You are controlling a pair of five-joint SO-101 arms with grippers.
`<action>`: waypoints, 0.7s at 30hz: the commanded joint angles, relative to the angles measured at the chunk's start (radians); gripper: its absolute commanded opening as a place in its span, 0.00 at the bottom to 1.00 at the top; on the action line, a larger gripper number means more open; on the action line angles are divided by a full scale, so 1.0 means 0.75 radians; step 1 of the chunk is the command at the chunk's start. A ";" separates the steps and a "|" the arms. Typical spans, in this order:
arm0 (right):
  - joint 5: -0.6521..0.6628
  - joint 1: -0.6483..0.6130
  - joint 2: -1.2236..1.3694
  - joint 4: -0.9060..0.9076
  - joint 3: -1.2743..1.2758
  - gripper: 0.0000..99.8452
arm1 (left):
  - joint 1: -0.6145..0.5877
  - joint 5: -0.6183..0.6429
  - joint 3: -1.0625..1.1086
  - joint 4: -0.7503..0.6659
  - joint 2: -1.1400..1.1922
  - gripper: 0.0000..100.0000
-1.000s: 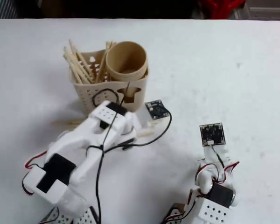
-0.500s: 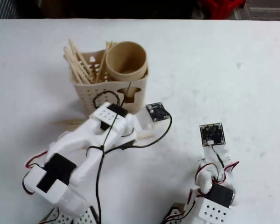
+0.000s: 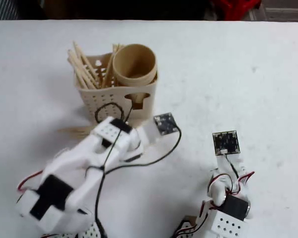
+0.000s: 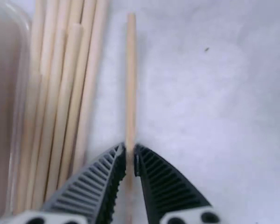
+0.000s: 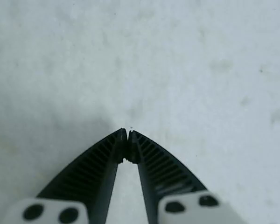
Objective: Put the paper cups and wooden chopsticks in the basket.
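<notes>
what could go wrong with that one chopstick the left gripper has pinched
The left gripper pinches the chopstick partway along, so it may pivot or slip when lifted.
The loose chopsticks lie right beside it and could get knocked.
The basket is already crowded by a paper cup, so it may snag going in.

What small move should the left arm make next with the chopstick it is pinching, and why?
Probably a short lift straight up. The left gripper is shut on one chopstick that seems to lie on the table beside a bundle of others; raising it first should clear them before carrying it to the nearby basket.
</notes>
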 commanded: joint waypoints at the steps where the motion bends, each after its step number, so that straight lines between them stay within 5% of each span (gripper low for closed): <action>1: -0.014 -0.007 -0.011 -0.019 0.008 0.02 | 0.040 0.000 0.123 -0.055 -0.285 0.03; 15: -0.014 -0.007 -0.011 -0.019 0.008 0.02 | 0.032 0.006 -0.018 0.395 -1.259 0.02; 21: -0.014 -0.007 -0.011 -0.019 0.008 0.02 | 0.030 0.217 -0.319 0.477 -1.468 0.02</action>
